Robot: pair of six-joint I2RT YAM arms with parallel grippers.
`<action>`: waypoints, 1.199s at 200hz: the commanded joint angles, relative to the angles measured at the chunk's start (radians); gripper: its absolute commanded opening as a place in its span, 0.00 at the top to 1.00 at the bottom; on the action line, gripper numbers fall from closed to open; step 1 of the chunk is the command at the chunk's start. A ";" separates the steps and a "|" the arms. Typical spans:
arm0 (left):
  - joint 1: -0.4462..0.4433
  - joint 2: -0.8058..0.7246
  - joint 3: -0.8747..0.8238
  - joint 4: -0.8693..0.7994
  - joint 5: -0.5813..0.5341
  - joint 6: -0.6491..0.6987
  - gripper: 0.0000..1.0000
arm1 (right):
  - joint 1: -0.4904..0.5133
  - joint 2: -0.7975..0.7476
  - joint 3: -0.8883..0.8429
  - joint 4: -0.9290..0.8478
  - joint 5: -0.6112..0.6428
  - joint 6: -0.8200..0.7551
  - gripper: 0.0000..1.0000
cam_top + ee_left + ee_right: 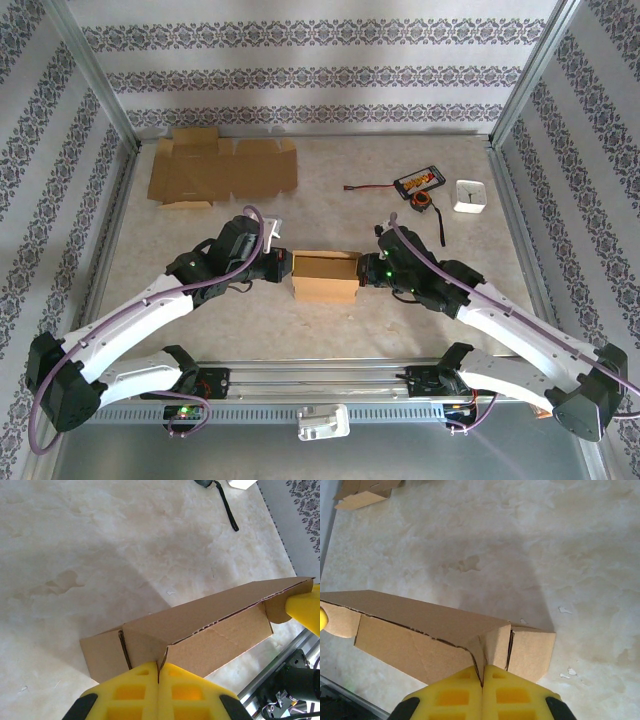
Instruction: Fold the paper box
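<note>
**Both ends pinched**

Left gripper point(159, 672) and right gripper point(482, 677) each have jaws clenched on an end flap of the paper box point(325, 277), which is held above the counter point(330, 200) between them. Beyond the box, to its left, lies flat cardboard point(222, 168).

No text, label, brand or number can be read. The paper box point(325, 277) at mid-frame has plain brown faces, and the dark device point(418, 181) at upper right is too small to read.
</note>
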 commanded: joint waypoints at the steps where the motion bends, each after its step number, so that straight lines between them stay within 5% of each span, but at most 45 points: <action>1: -0.015 0.006 -0.031 -0.010 0.004 -0.013 1.00 | -0.034 -0.006 0.004 -0.082 -0.020 0.066 0.97; 59: -0.020 0.003 -0.032 -0.009 -0.001 -0.020 1.00 | -0.049 -0.007 -0.094 -0.067 -0.072 0.105 0.97; 126: -0.027 0.003 -0.032 -0.014 0.000 -0.016 1.00 | -0.009 -0.008 -0.104 -0.190 0.080 0.011 0.97; 172: -0.030 0.012 -0.025 -0.011 -0.009 -0.007 1.00 | -0.031 -0.030 -0.014 -0.076 -0.112 0.042 0.96; 240: -0.029 0.001 -0.032 -0.026 -0.030 0.008 1.00 | -0.098 -0.013 0.021 -0.094 -0.178 0.039 0.96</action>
